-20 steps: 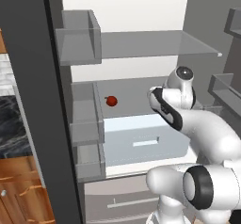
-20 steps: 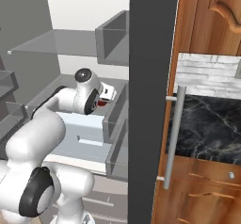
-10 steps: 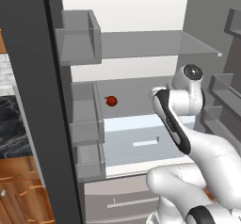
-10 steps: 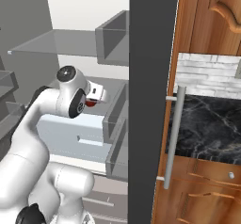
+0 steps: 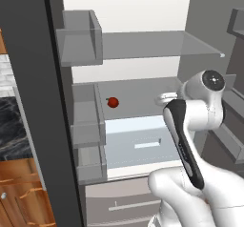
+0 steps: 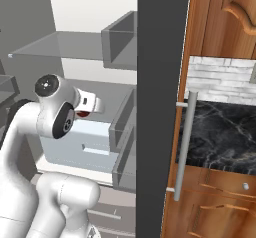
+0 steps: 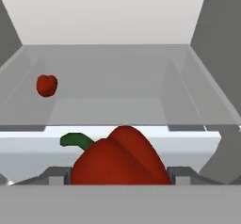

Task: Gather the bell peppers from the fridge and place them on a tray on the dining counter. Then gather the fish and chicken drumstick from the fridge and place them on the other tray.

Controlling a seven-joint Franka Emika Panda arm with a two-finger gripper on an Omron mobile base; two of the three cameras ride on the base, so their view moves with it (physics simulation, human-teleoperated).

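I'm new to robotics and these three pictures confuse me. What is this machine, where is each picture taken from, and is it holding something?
It is a white robot arm reaching into an open fridge. Two pictures come from cameras behind the arm, one on its left and one on its right. The third looks out from the hand itself. There, its gripper appears closed on a red bell pepper with a green stem, one finger on each side. A second red thing, too small to identify, sits farther back on the shelf.
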